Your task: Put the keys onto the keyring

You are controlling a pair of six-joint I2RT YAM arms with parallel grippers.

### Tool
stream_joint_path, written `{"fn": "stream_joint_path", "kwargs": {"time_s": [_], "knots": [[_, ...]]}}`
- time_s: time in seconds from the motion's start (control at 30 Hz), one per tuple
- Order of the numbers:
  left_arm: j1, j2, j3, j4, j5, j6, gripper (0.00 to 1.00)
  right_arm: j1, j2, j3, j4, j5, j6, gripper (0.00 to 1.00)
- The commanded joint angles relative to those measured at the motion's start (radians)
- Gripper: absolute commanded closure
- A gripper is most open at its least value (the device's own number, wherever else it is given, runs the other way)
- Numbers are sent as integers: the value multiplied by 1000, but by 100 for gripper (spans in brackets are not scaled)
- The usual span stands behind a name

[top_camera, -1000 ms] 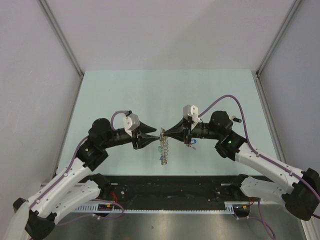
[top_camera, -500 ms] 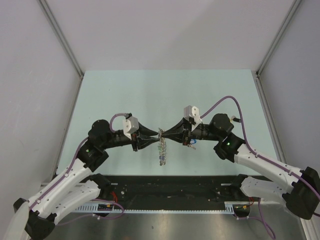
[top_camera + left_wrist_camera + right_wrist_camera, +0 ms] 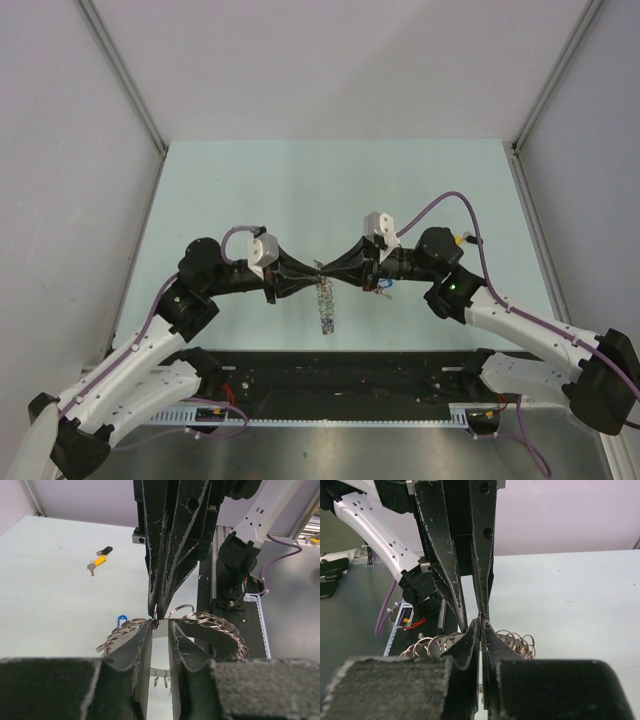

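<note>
The keyring (image 3: pixel 325 300), a grey ring strung with small wire loops, hangs off the table between my two gripper tips. My left gripper (image 3: pixel 313 273) is closing on its top edge; in the left wrist view (image 3: pixel 160 628) the ring's band (image 3: pixel 220 627) crosses between the fingertips. My right gripper (image 3: pixel 328 270) meets it tip to tip, shut on a thin metal piece at the same spot on the ring (image 3: pixel 517 641). A blue-headed key (image 3: pixel 121 620) and a yellow and a black key (image 3: pixel 100 559) lie on the table. No green key shows.
The loose keys lie under my right wrist in the top view (image 3: pixel 385 285). The pale green table (image 3: pixel 330 190) is walled in by grey panels at left, right and back. A black rail (image 3: pixel 330 370) runs along the near edge.
Both gripper tips have closed in on each other over the ring and shifted slightly nearer. The hanging ring now looks narrower from above. The loose keys have not moved.
</note>
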Motion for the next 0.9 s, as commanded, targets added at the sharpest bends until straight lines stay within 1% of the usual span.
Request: {"fn": "stream_joint_path", "kwargs": {"time_s": [0.0, 0.33, 0.4, 0.47, 0.5, 0.57, 0.6, 0.67, 0.7, 0.73, 0.8, 0.83, 0.87], "knots": [[3, 7, 16, 31, 42, -18, 78, 8, -1, 12, 102, -2, -3, 100], [3, 16, 25, 13, 27, -12, 90, 14, 2, 12, 90, -7, -13, 100], [4, 15, 25, 13, 22, -12, 99, 17, 5, 12, 81, -7, -17, 100], [3, 15, 27, 4, 19, -6, 100, 20, 5, 14, 68, -7, -17, 100], [4, 15, 27, -4, 18, 8, 100, 20, 4, 19, 62, -5, -13, 98], [4, 12, 28, -25, 5, 20, 100, 22, -8, 32, 27, 4, -5, 84], [3, 10, 28, -33, -1, 25, 100, 22, -16, 35, 13, 33, -3, 68], [3, 7, 30, -61, -28, 66, 100, 22, -50, 46, -57, 78, -8, 57], [4, 4, 30, -62, -34, 85, 100, 22, -62, 61, -91, 126, -14, 45], [4, 4, 30, -91, -44, 91, 100, 20, -86, 75, -166, 148, -20, 40], [4, 4, 31, -104, -47, 114, 100, 16, -110, 113, -247, 208, -22, 30], [4, 6, 40, -134, -51, 125, 100, 13, -123, 124, -318, 229, -19, 27], [4, 13, 45, -153, -59, 137, 100, 10, -148, 134, -349, 249, -14, 23]]}}
